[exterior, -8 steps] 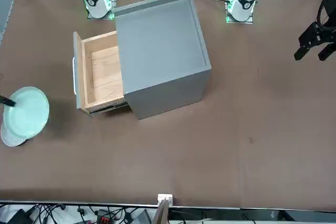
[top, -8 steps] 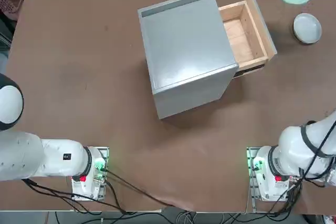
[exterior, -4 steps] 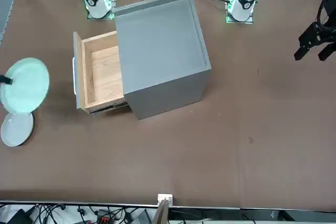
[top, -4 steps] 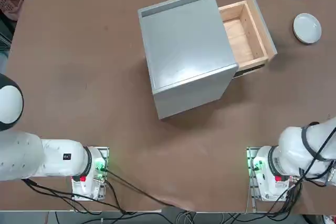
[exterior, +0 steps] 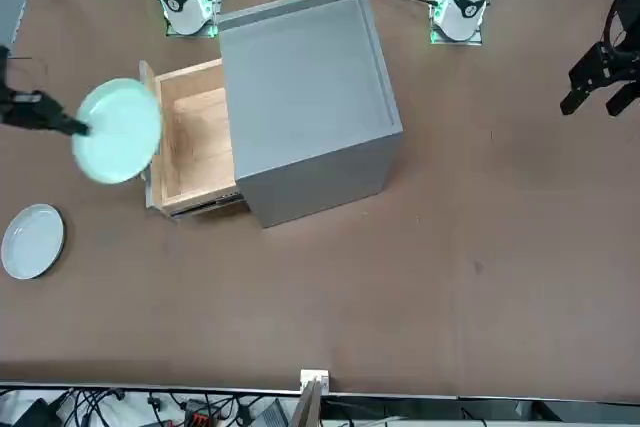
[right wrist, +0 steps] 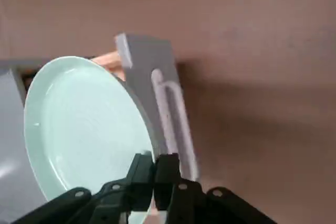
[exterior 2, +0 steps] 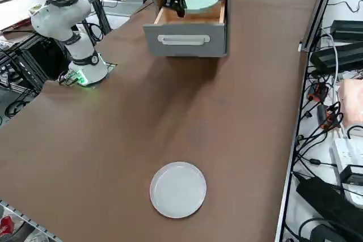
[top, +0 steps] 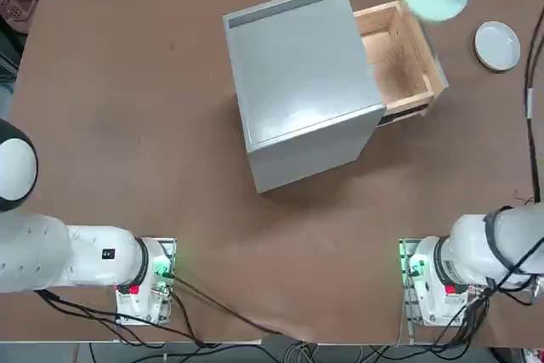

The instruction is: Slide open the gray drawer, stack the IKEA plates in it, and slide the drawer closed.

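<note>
Mint plate (exterior: 118, 131) moved from table's edge to drawer (exterior: 196, 137)

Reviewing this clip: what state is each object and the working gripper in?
Light wood drawer with gray front: open, nothing seen resting inside.
Mint green round plate: held up by its rim, over the drawer's front edge.
White round plate: flat on the brown table.
Right gripper: fingers shut on the mint plate's rim, at the drawer front.

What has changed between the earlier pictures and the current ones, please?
The right claw, shut on the round mint-green plate, has carried it toward the open light-wood drawer with the gray front, and the plate now overlaps its outer end in view. The drawer, the matte-gray cabinet and the round white plate stayed put.
</note>
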You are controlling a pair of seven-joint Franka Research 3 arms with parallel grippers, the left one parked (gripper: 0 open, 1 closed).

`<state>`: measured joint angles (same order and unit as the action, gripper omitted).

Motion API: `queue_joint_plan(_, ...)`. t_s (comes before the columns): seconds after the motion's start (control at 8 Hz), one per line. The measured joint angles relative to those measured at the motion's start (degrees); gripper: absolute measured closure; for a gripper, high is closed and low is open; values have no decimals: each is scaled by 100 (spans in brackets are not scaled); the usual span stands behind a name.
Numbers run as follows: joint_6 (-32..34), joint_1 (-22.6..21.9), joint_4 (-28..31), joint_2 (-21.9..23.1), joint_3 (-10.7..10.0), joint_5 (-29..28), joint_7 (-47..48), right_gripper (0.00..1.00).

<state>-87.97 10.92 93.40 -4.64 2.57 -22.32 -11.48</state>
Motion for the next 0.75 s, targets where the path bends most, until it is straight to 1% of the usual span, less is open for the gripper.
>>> queue_joint_plan(0.25,-256,-331,622,229,3,258,-24,100)
queue_joint_plan(0.5,-587,-677,939,237,3,486,-28,100)
queue_joint_plan(0.75,-785,-980,1112,234,3,519,1,100)
